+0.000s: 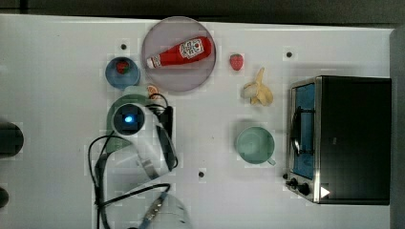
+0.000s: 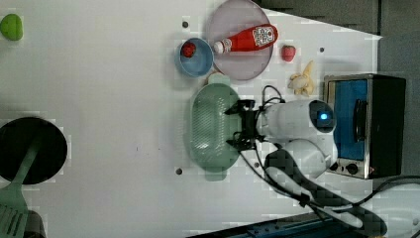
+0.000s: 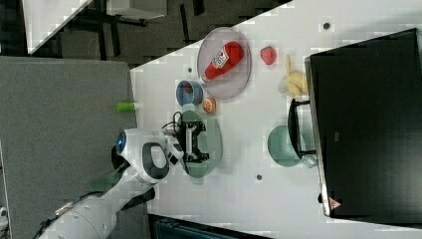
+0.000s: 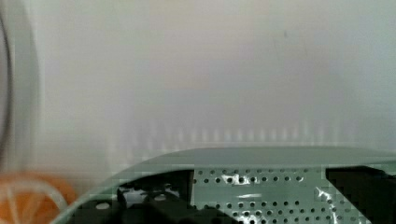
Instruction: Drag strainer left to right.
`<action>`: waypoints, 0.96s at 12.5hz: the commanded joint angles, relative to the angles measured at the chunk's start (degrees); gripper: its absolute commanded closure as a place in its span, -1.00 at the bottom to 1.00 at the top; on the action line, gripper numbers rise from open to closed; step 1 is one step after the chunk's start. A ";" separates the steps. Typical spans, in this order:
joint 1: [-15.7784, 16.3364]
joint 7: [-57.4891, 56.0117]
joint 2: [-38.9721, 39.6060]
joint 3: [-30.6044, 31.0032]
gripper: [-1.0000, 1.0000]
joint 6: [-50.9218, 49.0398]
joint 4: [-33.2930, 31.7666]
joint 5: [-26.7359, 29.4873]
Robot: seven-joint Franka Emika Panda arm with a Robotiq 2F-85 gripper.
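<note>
The black two-finger gripper [image 2: 241, 125], jaws spread wide, has its fingers down inside the large pale green perforated plastic strainer [image 2: 208, 130], likely to hook its wall for dragging. The strainer is sitting beside the small blue bowl [image 2: 194, 60].

Pale green strainer [image 2: 210, 126] with rows of tiny holes; red ketchup bottle [image 1: 181, 52].

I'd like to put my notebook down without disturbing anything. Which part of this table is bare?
The widest bare stretch in the top view lies left of the blue bowl and strainer. A smaller patch sits between the strainer and mint-green cup. It is crowded around the ketchup plate and toaster oven.
</note>
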 commanded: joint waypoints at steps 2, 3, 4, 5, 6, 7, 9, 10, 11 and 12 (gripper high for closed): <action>-2.65 -8.77 -1.62 -4.24 -1.00 0.84 -2.94 -0.58; -2.77 -9.36 -1.89 -5.28 -1.00 1.52 -3.60 -0.59; -2.89 -9.98 -2.11 -6.29 -1.00 2.14 -4.18 -0.58; -3.03 -10.93 -2.28 -7.25 -1.00 2.78 -4.78 -0.58; -3.15 -12.96 -2.31 -8.18 -1.00 3.42 -5.17 -0.58; -3.24 -14.92 -2.31 -9.26 -1.00 3.80 -5.37 -0.58; -3.32 -16.47 -2.32 -11.78 -1.00 3.81 -5.60 -0.58; -3.35 -16.59 -2.32 -12.98 -1.00 3.82 -5.66 -0.58; -3.38 -17.54 -2.32 -13.97 -1.00 3.81 -5.68 -0.59; -3.40 -19.26 -2.32 -14.95 -1.00 3.81 -5.71 -0.58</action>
